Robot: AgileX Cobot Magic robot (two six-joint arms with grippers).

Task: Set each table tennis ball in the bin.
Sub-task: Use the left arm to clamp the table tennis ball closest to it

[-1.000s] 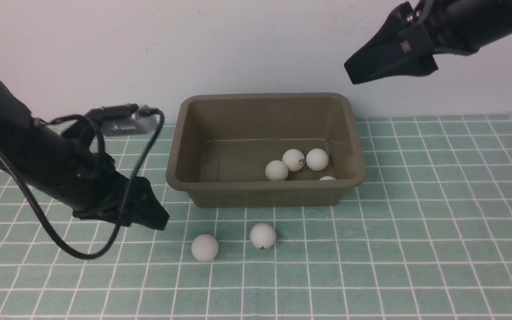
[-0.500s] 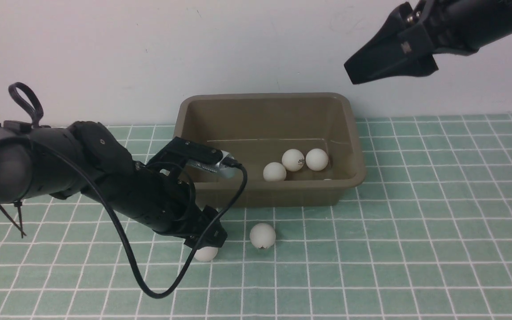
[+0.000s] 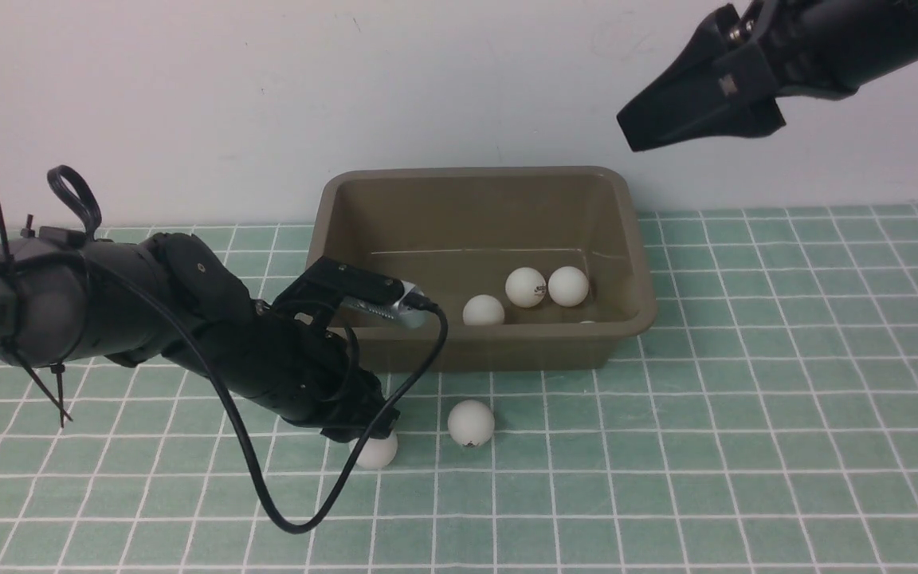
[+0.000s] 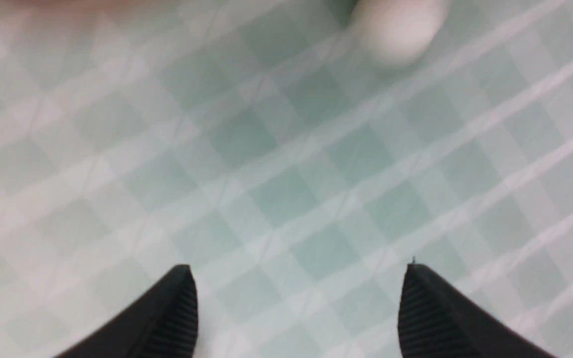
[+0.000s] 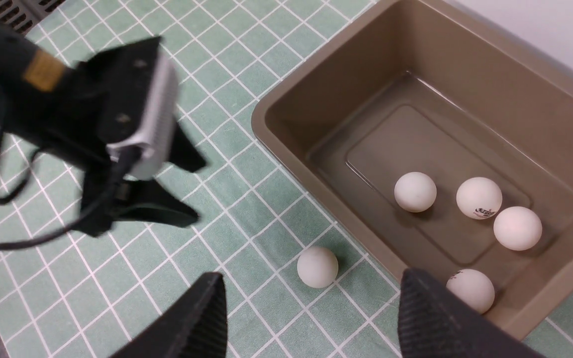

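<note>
The olive-brown bin [image 3: 323,319] stands at the back middle of the table. Inside it lie several table tennis balls: one [image 3: 484,310], two together [image 3: 526,287] [image 3: 568,285], and a sliver of another [image 3: 586,321] behind the front wall. On the table in front of the bin sit one ball [image 3: 471,422] in the open and another [image 3: 379,452] half hidden under my left gripper [image 3: 363,426]. The left wrist view shows that gripper [image 4: 299,271] open, with only cloth between its fingers and a blurred ball [image 4: 398,30] further ahead. My right gripper [image 3: 626,131] hangs high over the bin's right end, open [image 5: 311,278].
A green tiled cloth [image 3: 746,438] covers the table and a white wall rises right behind the bin. The left arm's black cable [image 3: 292,522] loops down onto the cloth beside the near ball. A grey vented part [image 5: 13,10] shows at the cloth's edge.
My left arm has risen by the nearer table ball, which shifted slightly right. One ball in the bin has rolled a little left. The right arm has held still.
</note>
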